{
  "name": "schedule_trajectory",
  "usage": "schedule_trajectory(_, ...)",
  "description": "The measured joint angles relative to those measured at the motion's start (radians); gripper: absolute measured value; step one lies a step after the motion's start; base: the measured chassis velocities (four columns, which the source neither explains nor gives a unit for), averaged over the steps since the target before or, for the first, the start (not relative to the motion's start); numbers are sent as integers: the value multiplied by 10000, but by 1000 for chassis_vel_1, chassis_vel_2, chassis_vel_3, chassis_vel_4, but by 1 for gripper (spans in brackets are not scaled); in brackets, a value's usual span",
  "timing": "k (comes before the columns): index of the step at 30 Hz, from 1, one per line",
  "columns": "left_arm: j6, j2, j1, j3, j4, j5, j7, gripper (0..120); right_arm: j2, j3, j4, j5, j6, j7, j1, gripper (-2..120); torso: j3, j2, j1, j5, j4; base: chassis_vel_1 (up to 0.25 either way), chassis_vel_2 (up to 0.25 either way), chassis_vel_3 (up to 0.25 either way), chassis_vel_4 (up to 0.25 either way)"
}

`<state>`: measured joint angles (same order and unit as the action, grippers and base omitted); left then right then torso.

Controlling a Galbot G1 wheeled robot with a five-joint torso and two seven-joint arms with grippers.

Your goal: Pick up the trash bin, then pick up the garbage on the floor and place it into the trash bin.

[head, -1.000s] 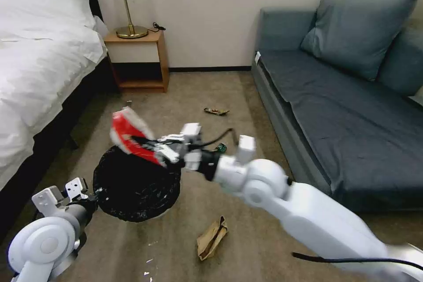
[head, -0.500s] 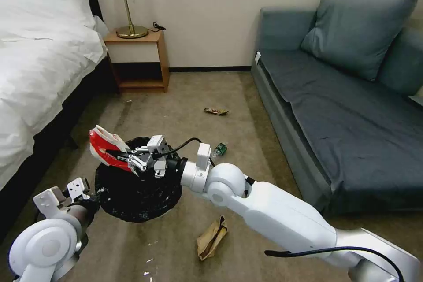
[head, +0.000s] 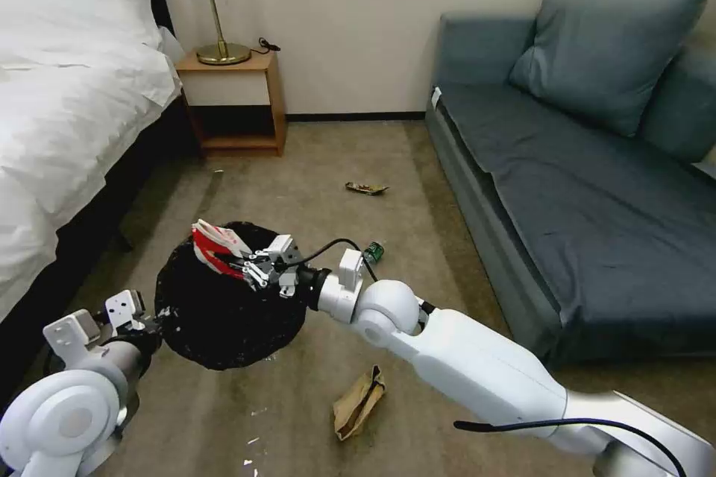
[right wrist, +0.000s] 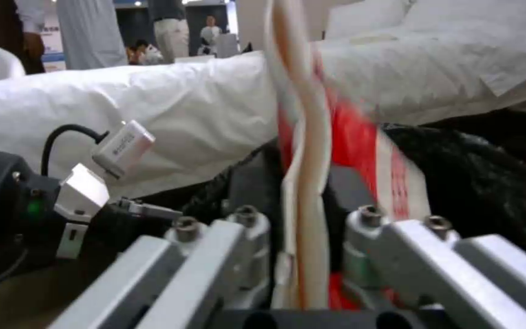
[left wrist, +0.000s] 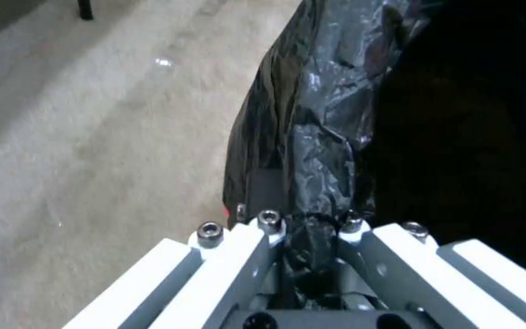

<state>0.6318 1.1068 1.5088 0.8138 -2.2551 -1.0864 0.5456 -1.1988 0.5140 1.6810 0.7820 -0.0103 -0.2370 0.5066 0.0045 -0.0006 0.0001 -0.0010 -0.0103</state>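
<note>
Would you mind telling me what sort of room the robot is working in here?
Probably a hotel bedroom: a white-sheeted bed, a wooden nightstand with a brass lamp, and a blue-grey sofa on carpet.

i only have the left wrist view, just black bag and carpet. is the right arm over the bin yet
Observer: Yes. The right pincer hangs over the bin's far rim, starting to open on the red-and-white wrapper.
Operator: wrapper let go yet
Observer: No. In the right wrist view the wrapper is still between both fingers.
Operator: what's left on the floor
Observer: A brown paper bag near the bin, a bottle behind the right wrist, and a dark wrapper farther off toward the wall.
Operator: my grip ok
Observer: The left pincer holds the bin's rim at its left side.
</note>
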Motion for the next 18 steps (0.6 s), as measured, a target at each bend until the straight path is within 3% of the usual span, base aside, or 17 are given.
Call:
schedule_trajectory(4, -56, -21, -29, 1, 0, 68, -87, 1, 11, -32, 31, 10, -1, 110, 1, 28, 0, 0, 0, -1, -1, 0, 0, 0, 0)
schedule_trajectory(6, -127, -35, -31, 10, -17, 358, -288, 1, 20, -61, 61, 12, -14, 275, 2, 39, 0, 0, 0, -1, -1, 0, 0, 0, 0)
schedule_trajectory(11, -187, -22, -8, -11, -35, 571, -387, 1, 38, -186, 158, 77, 85, 369, 3, 54, 0, 0, 0, -1, 0, 0, 0, 0, 0)
schedule_trajectory(13, -336, -21, 17, 16, 65, 1050, -652, 1, 220, -650, 537, 158, 296, 271, 49, 68, 0, 0, 0, 0, 1, 0, 0, 0, 0)
schedule_trajectory(14, -336, -21, 17, 16, 65, 1050, -652, 1, 220, -650, 537, 158, 296, 271, 49, 68, 0, 0, 0, 0, 1, 0, 0, 0, 0)
schedule_trajectory(16, -424, -36, 21, 70, 151, 1322, -819, 1, 434, -1004, 883, 227, 372, 145, 105, 73, 0, 0, 0, 1, 2, 0, 0, 0, 0)
schedule_trajectory(18, -619, -113, -29, 239, 429, 1828, -1071, 1, 1137, -2009, 1731, 656, 431, -179, 216, 85, -1, 0, 0, 1, -2, 0, 0, 0, 0)
